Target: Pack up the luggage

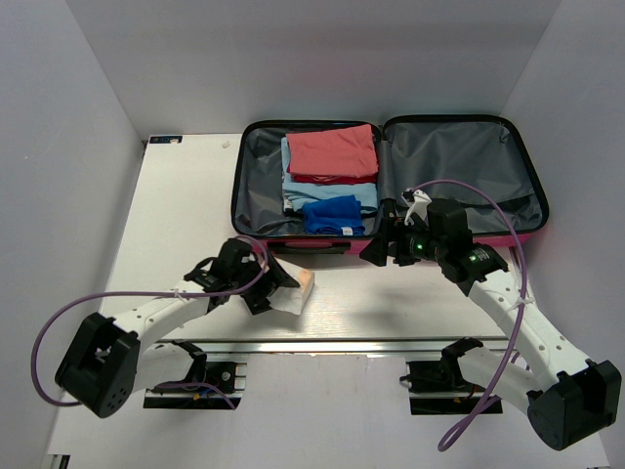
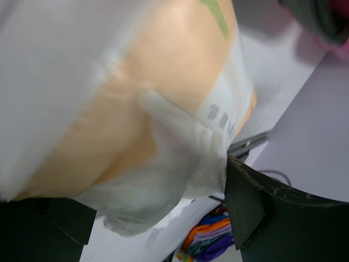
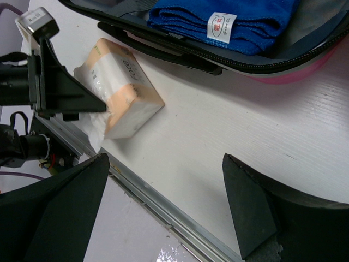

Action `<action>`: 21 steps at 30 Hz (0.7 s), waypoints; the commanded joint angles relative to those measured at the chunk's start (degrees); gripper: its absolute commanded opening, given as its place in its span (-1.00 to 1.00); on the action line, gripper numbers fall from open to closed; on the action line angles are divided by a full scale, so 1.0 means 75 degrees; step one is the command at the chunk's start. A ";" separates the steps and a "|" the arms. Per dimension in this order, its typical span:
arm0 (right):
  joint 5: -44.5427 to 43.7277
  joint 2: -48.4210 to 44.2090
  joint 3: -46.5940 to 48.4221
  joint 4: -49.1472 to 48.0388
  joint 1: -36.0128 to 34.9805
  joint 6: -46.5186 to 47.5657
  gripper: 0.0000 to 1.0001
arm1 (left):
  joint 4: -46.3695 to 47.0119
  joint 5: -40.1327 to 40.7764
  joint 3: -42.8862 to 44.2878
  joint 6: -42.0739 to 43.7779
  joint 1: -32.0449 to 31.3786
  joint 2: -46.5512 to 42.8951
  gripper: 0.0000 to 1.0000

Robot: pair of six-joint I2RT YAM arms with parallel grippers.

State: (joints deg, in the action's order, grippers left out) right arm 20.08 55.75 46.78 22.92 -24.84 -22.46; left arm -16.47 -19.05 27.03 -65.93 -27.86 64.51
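White table inside pale walls; bases of both arms at the near edge

- Left gripper: open at a peach-and-white tissue packet. In its own wrist view the packet fills the frame between the two dark fingers, with the wrapper bunched near them. Seen from the right wrist, one black finger of the left gripper is at the packet's near-left side. The packet sits low on the table, and it is resting, not lifted
- Packet's long axis: slanted to the suitcase's front wall in the right wrist view, too small in the top view to settle
- The luggage lies open flat at the far side of the table, just beyond the packet and a little to its right. Its front wall is near the packet but not touching it
- Left half, straight ahead of the left gripper, holds a red garment, a light blue one and a blue towel. The right half shows only grey lining
- Right gripper: fingers spread, nothing between them, hovering at the front wall near the hinge line and facing the packet

Our reading: the left arm is at the packet and has the shorter path. The move is up and away from the bases, over the front wall, then either onto the stack or further right into the bare half. The wall's height is the thing to clear
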 commanded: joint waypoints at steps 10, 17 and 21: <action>-0.0766 0.0020 0.0008 0.0272 -0.0005 0.0018 0.79 | 0.0182 0.0301 0.2301 0.0655 -0.2555 0.1957 0.96; 0.0648 0.0125 -0.0155 -0.0195 -0.0086 0.0532 0.79 | -0.1681 0.1191 0.2187 0.0356 -0.2661 0.0378 0.96; 0.1658 0.0348 -0.0343 -0.0991 -0.0460 0.0615 0.79 | -0.2303 0.1904 0.1111 -0.0512 -0.2661 -0.1005 0.96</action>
State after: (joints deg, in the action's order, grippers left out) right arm 24.43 57.47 45.25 21.23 -26.26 -19.97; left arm -26.17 -10.44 39.68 -64.95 -47.64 62.81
